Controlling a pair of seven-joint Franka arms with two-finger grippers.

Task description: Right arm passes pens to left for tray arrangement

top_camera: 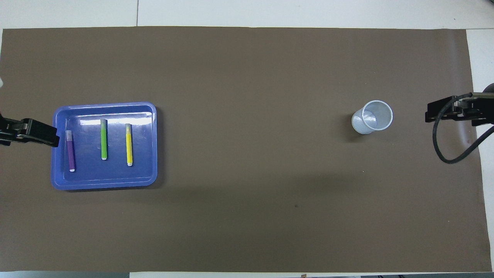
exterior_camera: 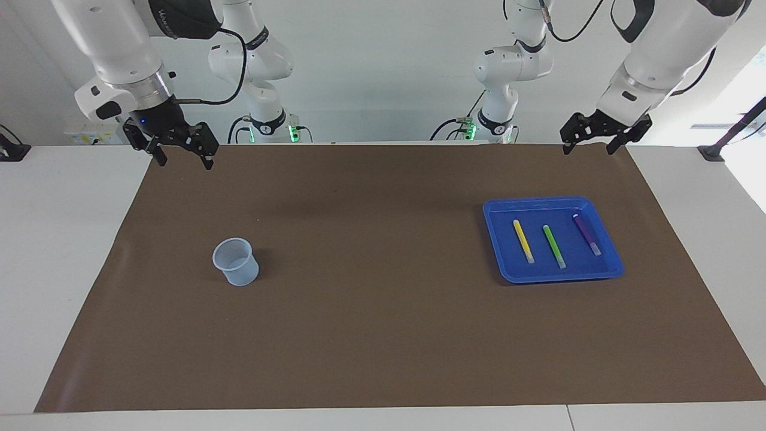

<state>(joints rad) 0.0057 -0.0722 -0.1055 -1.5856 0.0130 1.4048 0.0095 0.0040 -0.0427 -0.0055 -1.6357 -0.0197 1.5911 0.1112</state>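
From my console I read this as the end state: all three pens lie inside the blue tray, which sits on the brown mat toward the left arm's end of the table, so I judge the passing and arranging to be done. The yellow pen, the green pen and the purple pen rest flat on the tray floor, side by side and roughly parallel, apart from one another and not touching; the spacing looks deliberate, a tidy row rather than a heap, and the yellow one lies closest to the middle of the table with the purple one toward the table's end. I take that order to follow from the left arm setting them down from its own side. The translucent cup stands upright and empty toward the right arm's end, well apart from the tray; I suppose it served as the pens' holder, which would explain why it sits within the right arm's reach. The right gripper hangs in the air toward the mat's right end, about midway front to back, fingers spread and holding nothing. The left gripper hangs likewise by the tray's left edge, fingers also spread and empty. Only the right arm looks parked clear of the work: the left is still moving, its fingers high over the tray's edge beside the purple pen.
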